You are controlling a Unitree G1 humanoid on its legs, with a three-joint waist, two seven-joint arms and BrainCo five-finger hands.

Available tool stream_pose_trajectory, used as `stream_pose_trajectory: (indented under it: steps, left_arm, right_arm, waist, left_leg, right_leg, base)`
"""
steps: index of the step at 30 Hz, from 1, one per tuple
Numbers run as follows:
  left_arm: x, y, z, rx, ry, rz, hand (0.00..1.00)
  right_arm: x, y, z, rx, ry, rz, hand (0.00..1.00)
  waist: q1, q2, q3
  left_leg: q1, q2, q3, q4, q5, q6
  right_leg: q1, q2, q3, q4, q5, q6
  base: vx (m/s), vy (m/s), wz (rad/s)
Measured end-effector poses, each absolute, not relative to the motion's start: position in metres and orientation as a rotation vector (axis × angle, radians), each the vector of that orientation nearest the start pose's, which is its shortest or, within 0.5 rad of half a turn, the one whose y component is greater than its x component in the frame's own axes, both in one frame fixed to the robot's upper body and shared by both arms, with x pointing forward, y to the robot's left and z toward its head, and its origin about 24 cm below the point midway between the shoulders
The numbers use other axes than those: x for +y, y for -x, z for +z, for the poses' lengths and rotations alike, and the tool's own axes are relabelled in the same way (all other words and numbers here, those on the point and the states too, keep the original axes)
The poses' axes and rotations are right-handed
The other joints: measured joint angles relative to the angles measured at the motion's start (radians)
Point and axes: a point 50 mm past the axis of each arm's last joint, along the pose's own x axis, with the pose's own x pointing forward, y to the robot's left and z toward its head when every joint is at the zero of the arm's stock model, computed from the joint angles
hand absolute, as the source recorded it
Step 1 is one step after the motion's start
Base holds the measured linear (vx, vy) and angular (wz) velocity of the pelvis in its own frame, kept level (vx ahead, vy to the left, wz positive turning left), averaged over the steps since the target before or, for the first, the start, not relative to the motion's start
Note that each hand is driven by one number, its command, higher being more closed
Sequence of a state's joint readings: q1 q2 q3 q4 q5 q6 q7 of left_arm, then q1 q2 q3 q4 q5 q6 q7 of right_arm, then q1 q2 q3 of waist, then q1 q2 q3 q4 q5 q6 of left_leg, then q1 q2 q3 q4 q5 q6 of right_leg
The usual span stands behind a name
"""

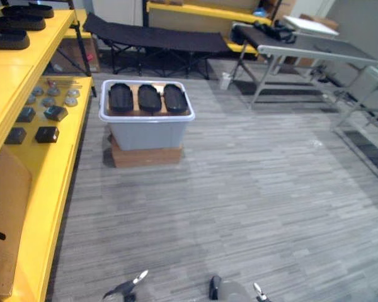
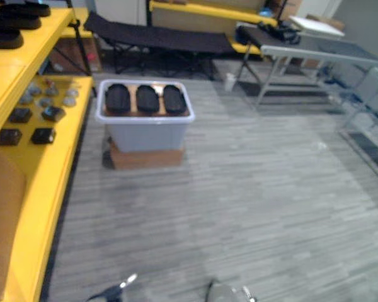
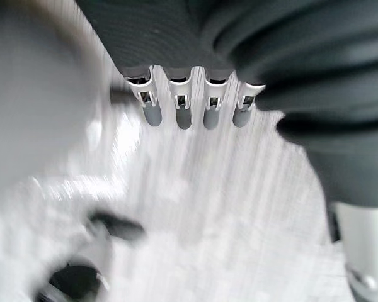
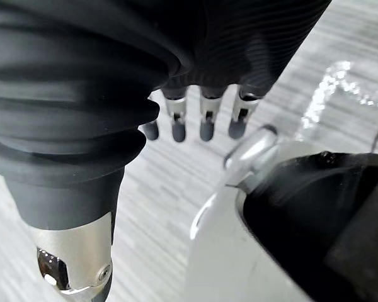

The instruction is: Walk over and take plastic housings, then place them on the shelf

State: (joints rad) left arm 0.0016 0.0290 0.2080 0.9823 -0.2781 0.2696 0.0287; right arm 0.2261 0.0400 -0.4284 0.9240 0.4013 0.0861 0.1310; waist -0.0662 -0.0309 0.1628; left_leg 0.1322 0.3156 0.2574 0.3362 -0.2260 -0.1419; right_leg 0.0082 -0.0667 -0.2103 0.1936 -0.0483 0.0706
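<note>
Plastic housings, to collect: three black oval plastic housings (image 1: 149, 98), side by side on top of the bin in the upper left-centre of the left eye view. None is lifted or touched.
Bin: pale grey bin (image 1: 148, 133) with a white rim. A brownish layer shows between the housings.
Bin support: flat cardboard base (image 1: 148, 155) directly beneath the bin, resting on the floor.
Plastic housings, already stored: more dark housings (image 1: 17, 24) on the top tier of the shelf, upper left corner of the frame. Judged to mark the target spot.
Shelf: yellow shelf (image 1: 57, 167) running down the left edge, just beside the bin.
Shelf, lower tier: small black and grey parts (image 1: 47, 133), with a cardboard box (image 1: 6, 214) at lower left.
Left hand: left hand (image 3: 183, 113) hangs over the floor with its fingers straight, carrying nothing.
Right hand: right hand (image 4: 206, 124) likewise hangs with straight fingers and is empty.
Floor: grey plank floor (image 1: 239, 201) lies between the bottom edge of the frame and the bin, which is well apart from both hands.
Background: black folding cot (image 1: 157, 39) at top centre and a grey table (image 1: 315, 47) at upper right.
Progress: judged early. The walk to the bin is not finished, no housing is picked up, and all three remain to be carried to the shelf.
</note>
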Motion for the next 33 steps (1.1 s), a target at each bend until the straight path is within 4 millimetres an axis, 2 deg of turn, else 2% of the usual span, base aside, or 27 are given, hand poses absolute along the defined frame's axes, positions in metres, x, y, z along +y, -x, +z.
stream_pose_trajectory:
  steps: [1,2,3,4,6,8,9,10,11,12,15,16,17,19,20,21,22,23,24,25,26,27,28,29,30,32,33]
  left_arm:
    - [0.176,-0.122,-0.157,1.177,0.391,0.335,0.00]
    - [0.174,-0.124,-0.156,1.158,0.416,0.341,0.00]
    - [0.172,-0.125,-0.156,1.151,0.423,0.341,0.00]
    - [0.168,-0.126,-0.156,1.143,0.434,0.336,0.00]
    - [0.162,-0.130,-0.154,1.116,0.471,0.338,0.00]
    - [0.157,-0.140,-0.149,1.055,0.493,0.327,0.00]
    - [0.155,-0.141,-0.148,1.043,0.495,0.325,0.00]
    - [0.155,-0.143,-0.147,1.028,0.490,0.323,0.00]
    - [0.158,-0.143,-0.147,1.023,0.493,0.336,0.00]
    - [0.166,-0.134,-0.149,1.035,0.506,0.392,0.00]
    - [0.190,-0.119,-0.152,1.051,0.473,0.485,0.00]
    - [0.191,-0.114,-0.154,1.063,0.464,0.495,0.00]
    - [0.196,-0.110,-0.154,1.055,0.456,0.525,0.00]
    - [0.197,-0.107,-0.155,1.058,0.449,0.531,0.00]
    - [0.196,-0.103,-0.157,1.072,0.438,0.528,0.00]
    - [0.198,-0.101,-0.157,1.074,0.428,0.527,0.00]
    - [0.201,-0.097,-0.158,1.079,0.405,0.527,0.00]
    - [0.203,-0.097,-0.157,1.078,0.386,0.521,0.00]
    - [0.204,-0.098,-0.157,1.074,0.356,0.503,0.00]
    - [0.203,-0.100,-0.156,1.072,0.347,0.490,0.00]
    - [0.199,-0.107,-0.156,1.063,0.338,0.460,0.00]
    - [0.196,-0.110,-0.156,1.064,0.330,0.441,0.00]
    - [0.188,-0.120,-0.155,1.057,0.332,0.407,0.00]
    - [0.181,-0.129,-0.153,1.040,0.334,0.376,0.00]
    - [0.178,-0.134,-0.151,1.029,0.344,0.370,0.00]
    - [0.169,-0.145,-0.148,1.006,0.404,0.371,0.00]
    - [0.167,-0.146,-0.148,1.005,0.410,0.369,0.00]
  right_arm:
    - [-0.194,-0.046,-0.165,1.068,-0.640,-0.547,0.00]
    - [-0.199,-0.046,-0.165,1.070,-0.617,-0.545,0.00]
    - [-0.202,-0.046,-0.165,1.075,-0.598,-0.540,0.00]
    - [-0.205,-0.045,-0.165,1.090,-0.570,-0.531,0.00]
    - [-0.207,-0.055,-0.164,1.077,-0.555,-0.516,0.00]
    - [-0.209,-0.072,-0.162,1.040,-0.541,-0.494,0.00]
    - [-0.210,-0.074,-0.161,1.029,-0.543,-0.497,0.00]
    - [-0.211,-0.075,-0.160,1.014,-0.547,-0.508,0.00]
    - [-0.213,-0.075,-0.160,1.007,-0.541,-0.512,0.00]
    - [-0.211,-0.077,-0.160,1.003,-0.541,-0.504,0.00]
    - [-0.198,-0.087,-0.159,0.995,-0.537,-0.439,0.00]
    - [-0.197,-0.089,-0.158,0.995,-0.536,-0.430,0.00]
    - [-0.195,-0.088,-0.160,1.009,-0.545,-0.429,0.00]
    - [-0.192,-0.085,-0.162,1.039,-0.556,-0.425,0.00]
    - [-0.189,-0.083,-0.163,1.059,-0.568,-0.413,0.00]
    - [-0.188,-0.082,-0.164,1.066,-0.573,-0.407,0.00]
    - [-0.185,-0.080,-0.165,1.075,-0.582,-0.398,0.00]
    - [-0.184,-0.079,-0.166,1.084,-0.578,-0.394,0.00]
    - [-0.181,-0.077,-0.167,1.101,-0.582,-0.386,0.00]
    - [-0.181,-0.077,-0.167,1.098,-0.587,-0.387,0.00]
    - [-0.185,-0.077,-0.167,1.088,-0.586,-0.399,0.00]
    - [-0.188,-0.078,-0.166,1.081,-0.579,-0.405,0.00]
    - [-0.196,-0.079,-0.165,1.073,-0.558,-0.416,0.00]
    - [-0.202,-0.080,-0.164,1.059,-0.541,-0.424,0.00]
    - [-0.204,-0.082,-0.162,1.045,-0.534,-0.424,0.00]
    - [-0.207,-0.092,-0.158,0.978,-0.516,-0.422,0.00]
    - [-0.207,-0.093,-0.157,0.967,-0.515,-0.420,0.00]
  waist:
    - [0.005,0.013,0.002]
    - [0.015,0.024,0.004]
    - [0.020,0.033,0.007]
    - [0.024,0.044,0.007]
    - [0.026,0.055,0.012]
    - [0.032,0.073,0.027]
    - [0.034,0.078,0.032]
    - [0.048,0.086,0.044]
    - [0.063,0.088,0.054]
    - [0.086,0.081,0.057]
    - [0.091,0.043,0.075]
    - [0.098,0.038,0.080]
    - [0.109,0.029,0.081]
    - [0.113,0.016,0.072]
    - [0.110,0.010,0.046]
    - [0.110,0.005,0.034]
    - [0.106,-0.004,0.018]
    - [0.106,-0.014,0.012]
    - [0.108,-0.030,0.002]
    - [0.108,-0.028,0.003]
    - [0.105,-0.013,0.005]
    - [0.103,-0.001,0.008]
    - [0.101,0.026,0.022]
    - [0.094,0.045,0.030]
    - [0.091,0.050,0.033]
    - [0.063,0.070,0.044]
    - [0.053,0.072,0.044]
  left_leg:
    - [-0.066,0.055,0.003,0.170,0.029,0.058]
    - [-0.105,0.091,0.007,0.281,0.033,0.074]
    - [-0.114,0.102,0.010,0.328,0.030,0.069]
    - [-0.130,0.088,0.016,0.373,0.015,0.051]
    - [-0.185,0.019,0.017,0.369,-0.023,0.023]
    - [-0.289,-0.104,0.031,0.274,-0.032,0.040]
    - [-0.301,-0.138,0.040,0.219,-0.026,0.048]
    - [-0.308,-0.193,0.083,0.091,0.014,0.067]
    - [-0.306,-0.222,0.088,0.024,0.073,0.114]
    - [-0.284,-0.233,0.095,0.001,0.122,0.162]
    - [-0.269,-0.258,0.135,0.001,0.079,0.219]
    - [-0.266,-0.259,0.139,0.008,0.065,0.219]
    - [-0.242,-0.268,0.140,-0.004,0.046,0.224]
    - [-0.190,-0.292,0.140,-0.061,0.044,0.227]
    - [-0.148,-0.304,0.139,-0.123,0.046,0.226]
    - [-0.133,-0.309,0.140,-0.142,0.047,0.224]
    - [-0.106,-0.322,0.138,-0.172,0.052,0.228]
    - [-0.088,-0.330,0.138,-0.182,0.055,0.232]
    - [-0.055,-0.345,0.136,-0.207,0.056,0.232]
    - [-0.047,-0.345,0.134,-0.211,0.056,0.232]
    - [-0.042,-0.341,0.112,-0.213,0.056,0.232]
    - [-0.039,-0.337,0.100,-0.214,0.056,0.231]
    - [-0.026,-0.329,0.076,-0.217,0.054,0.220]
    - [-0.015,-0.327,0.058,-0.225,0.052,0.210]
    - [-0.008,-0.326,0.048,-0.227,0.047,0.202]
    - [0.029,-0.306,-0.008,-0.223,0.025,0.171]
    - [0.039,-0.295,-0.022,-0.221,0.020,0.163]
  right_leg:
    - [0.056,0.028,-0.011,-0.035,-0.014,-0.027]
    - [0.101,0.046,-0.018,-0.063,-0.022,-0.041]
    - [0.133,0.054,-0.020,-0.080,-0.024,-0.050]
    - [0.182,0.057,-0.019,-0.104,-0.031,-0.061]
    - [0.218,0.048,-0.015,-0.131,-0.041,-0.076]
    - [0.221,0.047,-0.015,-0.151,-0.063,-0.078]
    - [0.222,0.047,-0.017,-0.151,-0.066,-0.075]
    - [0.233,0.049,-0.017,-0.151,-0.079,-0.068]
    - [0.247,0.052,-0.011,-0.148,-0.094,-0.060]
    - [0.260,0.051,0.016,-0.147,-0.108,-0.057]
    - [0.266,0.030,0.054,-0.141,-0.127,-0.054]
    - [0.266,0.028,0.067,-0.136,-0.120,-0.053]
    - [0.267,0.026,0.098,-0.108,-0.100,-0.071]
    - [0.252,0.015,0.139,-0.038,-0.096,-0.079]
    - [0.190,0.011,0.173,0.107,-0.102,-0.048]
    - [0.153,0.012,0.190,0.186,-0.104,0.001]
    - [0.102,0.015,0.201,0.310,-0.111,0.076]
    - [0.083,0.013,0.201,0.345,-0.122,0.086]
    - [0.053,0.015,0.173,0.387,-0.163,0.086]
    - [0.044,0.018,0.155,0.380,-0.185,0.075]
    - [0.025,0.034,0.126,0.329,-0.221,0.019]
    - [0.020,0.047,0.125,0.291,-0.235,-0.007]
    - [0.014,0.062,0.122,0.206,-0.248,-0.032]
    - [-0.003,0.058,0.122,0.139,-0.245,-0.033]
    - [-0.014,0.050,0.122,0.122,-0.240,-0.031]
    - [-0.055,0.024,0.126,0.114,-0.203,-0.012]
    - [-0.064,0.022,0.127,0.115,-0.196,-0.004]
  base:
    - [0.15,-0.319,0.21]
    - [0.13,-0.272,0.15]
    - [0.06,-0.187,-0.01]
    - [-0.03,-0.121,-0.10]
    - [-0.15,-0.011,-0.13]
    - [-0.29,0.188,-0.08]
    - [-0.32,0.276,-0.03]
    - [-0.25,0.264,-0.09]
    - [-0.14,0.265,-0.36]
    - [0.04,0.179,-0.37]
    - [0.23,0.139,-0.17]
    - [0.27,0.183,-0.13]
    - [0.23,0.163,-0.05]
    - [0.28,0.182,0.00]
    - [0.33,0.170,-0.05]
    - [0.38,0.156,-0.01]
    - [0.26,0.099,0.02]
    - [0.28,0.055,0.08]
    - [0.17,0.000,0.05]
    - [0.11,-0.018,0.15]
    - [0.00,-0.012,0.20]
    - [0.01,0.021,0.35]
    - [0.09,0.037,0.44]
    - [0.13,0.035,0.47]
    - [0.17,-0.032,0.52]
    - [0.17,-0.108,0.62]
    - [0.14,-0.170,0.72]
